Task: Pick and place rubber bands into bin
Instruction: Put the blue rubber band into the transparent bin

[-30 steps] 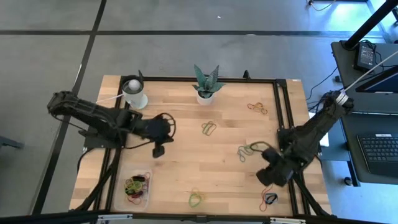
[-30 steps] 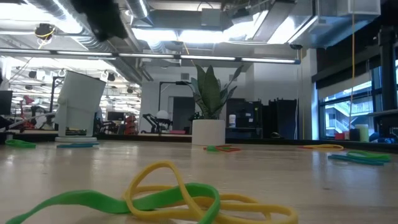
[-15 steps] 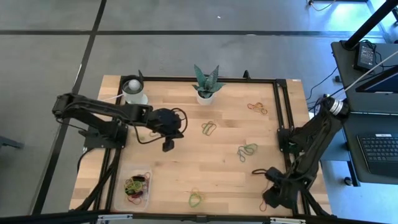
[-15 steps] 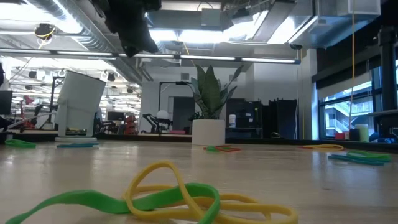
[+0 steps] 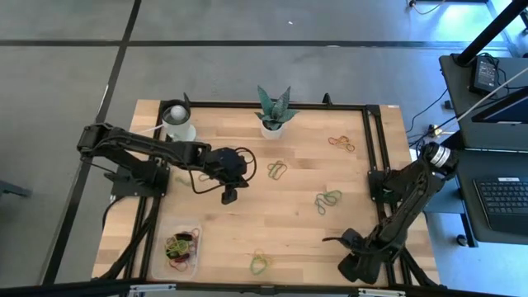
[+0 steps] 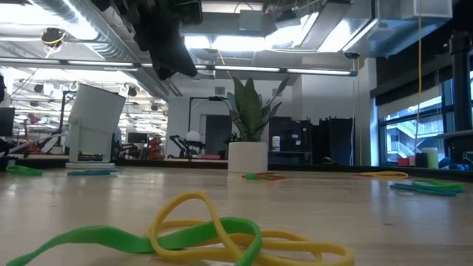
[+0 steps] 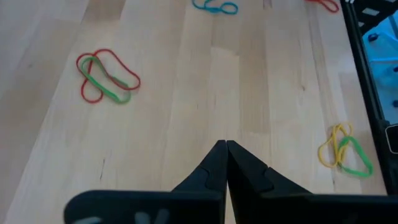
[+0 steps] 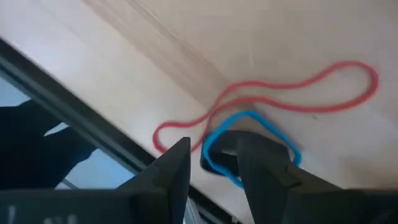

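**Down at the table's 5 o'clock corner: going for floppy bands**

Hovering right gripper [image 8: 211, 168], jaws parted, over red and blue rubber bands [image 8: 249, 134] — light, limp, snaggy. About to pinch one strand probably. Left gripper [image 7: 225, 163] waiting clenched, empty, mid-table. Bin [image 5: 177, 247] sitting at 7 o'clock.

- You have a wooden table [image 5: 297, 223] in a black frame.
- At the back edge stand a white lamp [image 5: 178, 122] and a potted plant [image 5: 273, 110].
- A clear bin [image 5: 181, 247] sits at the front left corner.
- Loose rubber bands [image 5: 327, 200] lie scattered: mid-table, back right [image 5: 341, 144], front centre [image 5: 261, 263], and a red and blue pair [image 8: 261, 134] at the front right edge.
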You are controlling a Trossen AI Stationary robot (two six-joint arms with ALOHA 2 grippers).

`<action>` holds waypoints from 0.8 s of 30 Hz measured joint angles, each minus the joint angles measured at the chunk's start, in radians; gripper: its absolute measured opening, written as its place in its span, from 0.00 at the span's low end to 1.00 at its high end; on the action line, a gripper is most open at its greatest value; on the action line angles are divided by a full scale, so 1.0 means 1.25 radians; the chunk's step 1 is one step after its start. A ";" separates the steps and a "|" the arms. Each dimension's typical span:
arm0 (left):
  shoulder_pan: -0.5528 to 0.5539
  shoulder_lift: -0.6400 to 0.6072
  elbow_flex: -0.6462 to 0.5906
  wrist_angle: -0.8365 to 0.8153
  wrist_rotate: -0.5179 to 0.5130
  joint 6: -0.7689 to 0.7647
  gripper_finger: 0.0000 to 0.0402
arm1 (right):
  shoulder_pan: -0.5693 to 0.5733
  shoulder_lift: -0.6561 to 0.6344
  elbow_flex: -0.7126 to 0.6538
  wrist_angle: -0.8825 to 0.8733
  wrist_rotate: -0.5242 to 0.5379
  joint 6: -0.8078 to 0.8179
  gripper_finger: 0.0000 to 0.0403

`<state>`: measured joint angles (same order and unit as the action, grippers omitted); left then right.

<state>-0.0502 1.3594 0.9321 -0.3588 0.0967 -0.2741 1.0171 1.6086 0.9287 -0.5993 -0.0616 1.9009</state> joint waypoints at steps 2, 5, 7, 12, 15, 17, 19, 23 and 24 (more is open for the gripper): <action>0.000 0.000 0.000 0.001 0.000 0.006 0.00 | -0.008 0.018 0.000 0.023 -0.002 -0.024 0.34; 0.000 0.000 0.000 0.003 0.001 0.007 0.00 | -0.020 0.045 0.000 0.040 -0.033 -0.061 0.34; 0.000 0.000 0.000 0.003 0.001 0.007 0.00 | -0.024 0.064 0.000 0.046 -0.069 -0.070 0.34; 0.000 0.000 0.000 0.003 0.002 0.007 0.00 | -0.026 0.105 0.001 0.045 -0.115 -0.083 0.32; 0.000 0.000 0.000 0.003 0.002 0.006 0.00 | -0.028 0.110 0.002 0.038 -0.129 -0.083 0.24; 0.000 0.000 0.000 0.002 0.002 0.006 0.00 | -0.027 0.106 0.001 0.033 -0.128 -0.085 0.15; 0.000 0.000 0.000 0.003 0.002 0.006 0.00 | -0.027 0.098 0.000 0.038 -0.122 -0.086 0.05; 0.000 0.000 0.000 0.003 0.002 0.007 0.00 | -0.026 0.050 0.000 0.038 -0.040 -0.071 0.03; 0.000 0.000 0.000 0.003 0.002 0.006 0.00 | -0.026 0.036 0.000 0.032 -0.023 -0.063 0.03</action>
<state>-0.0502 1.3590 0.9321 -0.3550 0.0990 -0.2661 0.9844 1.6538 0.9287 -0.5599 -0.0904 1.8216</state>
